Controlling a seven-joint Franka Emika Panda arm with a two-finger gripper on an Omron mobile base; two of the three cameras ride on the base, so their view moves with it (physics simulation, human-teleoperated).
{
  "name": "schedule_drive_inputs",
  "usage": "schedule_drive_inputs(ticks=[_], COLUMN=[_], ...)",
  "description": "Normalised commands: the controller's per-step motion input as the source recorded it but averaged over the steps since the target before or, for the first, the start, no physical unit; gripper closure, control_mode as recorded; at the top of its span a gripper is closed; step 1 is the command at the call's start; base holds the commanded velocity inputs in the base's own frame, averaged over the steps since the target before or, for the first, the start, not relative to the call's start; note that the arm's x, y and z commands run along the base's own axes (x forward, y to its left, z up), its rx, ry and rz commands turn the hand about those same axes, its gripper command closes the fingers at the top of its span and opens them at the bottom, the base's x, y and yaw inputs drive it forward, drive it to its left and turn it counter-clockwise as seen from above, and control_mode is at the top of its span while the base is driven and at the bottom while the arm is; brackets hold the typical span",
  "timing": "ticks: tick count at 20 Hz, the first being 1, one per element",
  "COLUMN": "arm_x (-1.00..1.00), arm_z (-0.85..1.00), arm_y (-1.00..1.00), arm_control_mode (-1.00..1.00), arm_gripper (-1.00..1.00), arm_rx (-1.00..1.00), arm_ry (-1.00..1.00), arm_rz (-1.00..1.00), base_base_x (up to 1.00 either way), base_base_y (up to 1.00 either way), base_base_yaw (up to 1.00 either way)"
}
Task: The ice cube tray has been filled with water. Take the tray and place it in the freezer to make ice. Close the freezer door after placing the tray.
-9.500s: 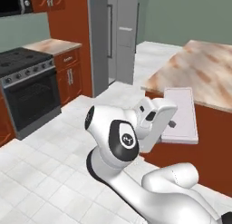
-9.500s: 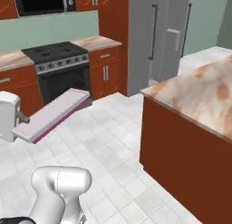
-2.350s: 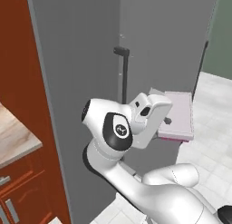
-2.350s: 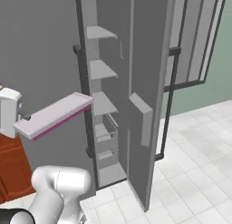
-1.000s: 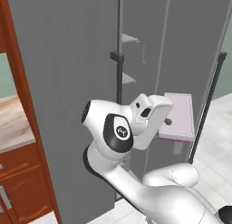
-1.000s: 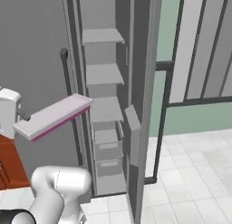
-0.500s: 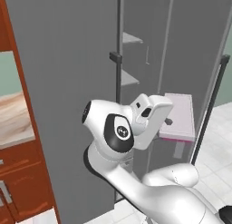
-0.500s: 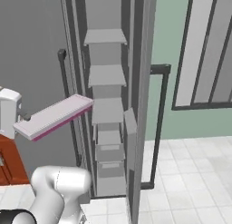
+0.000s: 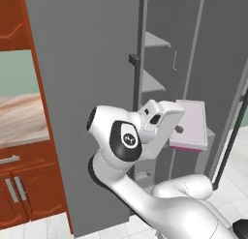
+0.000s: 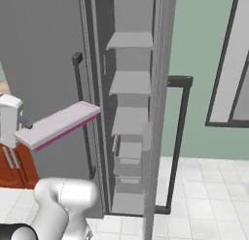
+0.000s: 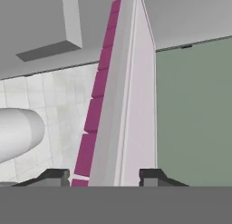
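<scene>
Grey freezer [image 10: 131,122] stands open ahead of the robot, grey inner shelves stacked one above another, pale tiled floor [image 10: 209,195] below and a green wall [image 10: 199,49] to its right in the right base view. Freezer door [image 9: 82,97] is swung open, a big flat grey panel on the right of the left base view, its thin dark bar handle [image 10: 80,112] on square brackets on its outer face. Red-brown wooden cabinets [image 9: 19,185] and a marble bench [image 9: 22,114] sit left of the door. Pincer [image 11: 106,177] is closed narrow on the ice cube tray [image 10: 58,123], one dark fingertip on each side of the tray's near end in the hand view. Tray is pale lavender-white on top with a magenta underside edge, held off any surface and close to level, its far end pointing at the freezer opening, just in front of the middle shelves and not yet inside. In the left base view the tray [image 9: 190,124] sits right of the white arm's wrist, in front of the freezer shelves.
</scene>
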Motion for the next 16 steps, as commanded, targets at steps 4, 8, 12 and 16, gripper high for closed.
schedule_drive_inputs(ticks=[4,8,12,16], arm_x=[0.00,0.00,0.00,0.00], arm_z=[0.00,0.00,0.00,0.00], arm_y=[0.00,0.00,0.00,0.00], arm_control_mode=[1.00,1.00,1.00,1.00], arm_gripper=[1.00,1.00,1.00,1.00], arm_rx=[0.00,0.00,0.00,0.00], arm_ry=[0.00,0.00,0.00,0.00], arm_rz=[0.00,0.00,0.00,0.00], base_base_x=[0.31,0.26,0.27,0.31], base_base_y=[-0.42,-0.38,-0.24,-0.04], base_base_yaw=[0.29,0.21,0.10,0.00])
